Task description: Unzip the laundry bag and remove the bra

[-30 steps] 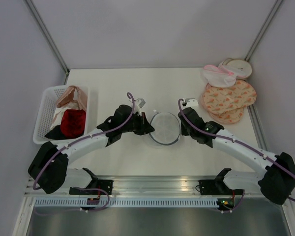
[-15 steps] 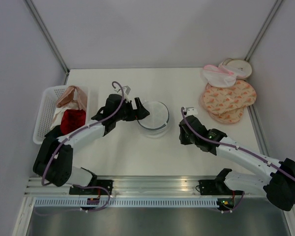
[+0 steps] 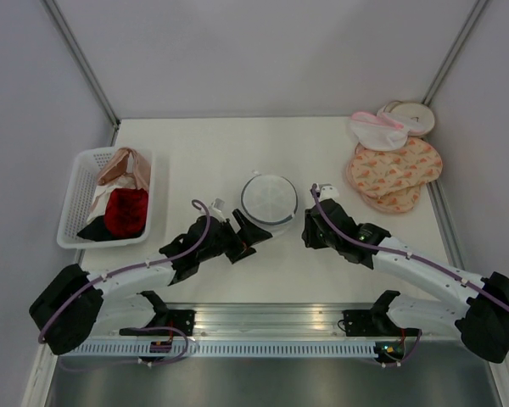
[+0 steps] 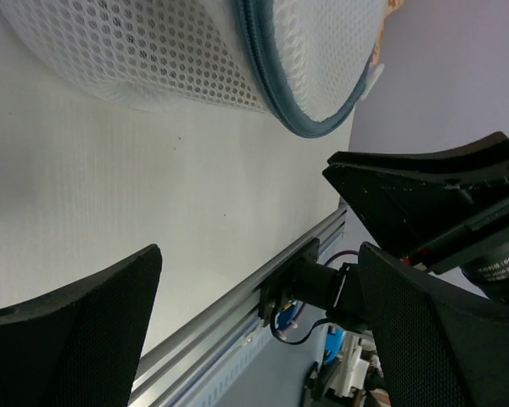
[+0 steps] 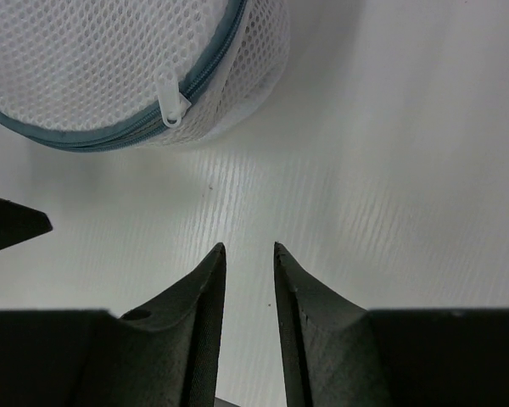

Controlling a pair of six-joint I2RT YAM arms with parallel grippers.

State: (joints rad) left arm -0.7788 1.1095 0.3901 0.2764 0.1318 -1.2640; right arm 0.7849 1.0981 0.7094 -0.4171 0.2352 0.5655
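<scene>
Right wrist view shows the laundry bag (image 5: 127, 68) at eleven o'clock, zip closed with its pull (image 5: 171, 103) untouched, the right gripper (image 5: 248, 280) nearly closed on nothing, left gripper (image 4: 254, 297) spread, bra unseen.

— Left side of table (image 3: 204, 144)?
— One white basket (image 3: 76, 199); holds a pink-peach garment (image 3: 125, 168) at the far end, a red garment (image 3: 125, 210) nearer.
— Far right corner?
— Peach patterned rounds (image 3: 394, 172), stacked; a white pouch (image 3: 377, 131) with pink trim; a pale disc (image 3: 411, 116) behind it.
</scene>
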